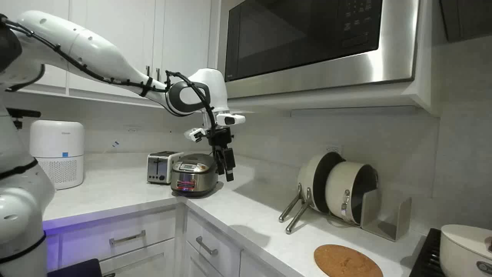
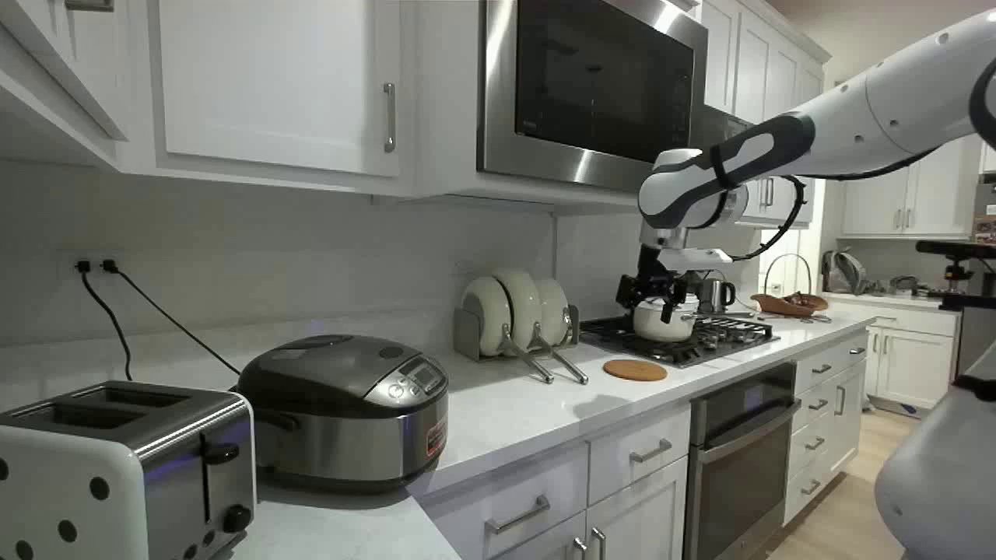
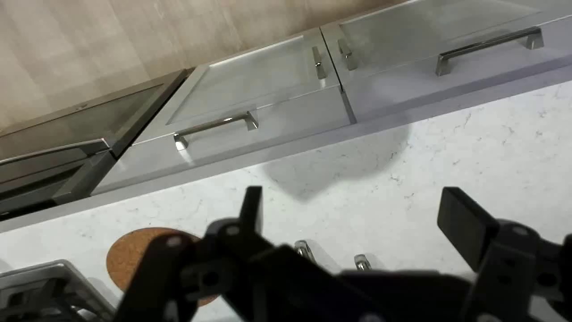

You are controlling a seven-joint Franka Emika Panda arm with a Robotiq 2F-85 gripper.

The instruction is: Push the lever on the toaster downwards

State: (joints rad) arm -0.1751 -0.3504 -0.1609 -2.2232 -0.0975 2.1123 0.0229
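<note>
Overhead, white cabinets (image 2: 280, 85) line a kitchen wall (image 2: 334, 249) above a pale counter (image 2: 498, 424), seen in both exterior views. A white robot arm (image 1: 96, 50) reaches out over the counter and bends down at its end. A steel-framed microwave (image 2: 607, 85) hangs among the cabinets, and a black stove (image 2: 724, 338) carries a cream pot (image 1: 463, 250). Cream pans (image 1: 338, 184) stand on edge in a rack (image 1: 371, 211) on the counter, 2 metal handles (image 1: 299, 216) slanting out toward the counter's front. At the corner, a dark-topped steel rice cooker (image 2: 350, 428) sits just beside the toaster (image 2: 132, 467), a white-and-steel model with 2 slots (image 2: 89, 416) on top and black dots (image 2: 99, 488) on its side. A round cork mat (image 1: 346, 261) lies flat near the stove. The gripper (image 3: 351, 208) hangs in the air over the counter, well apart from the toaster; the wrist view shows it released, its 2 black fingers (image 3: 464, 228) spread wide. The lever (image 2: 222, 453), black and small, stands near the top of its upright groove (image 2: 206, 494) on the toaster's steel front, with a round black knob (image 2: 237, 519) lower down.
</note>
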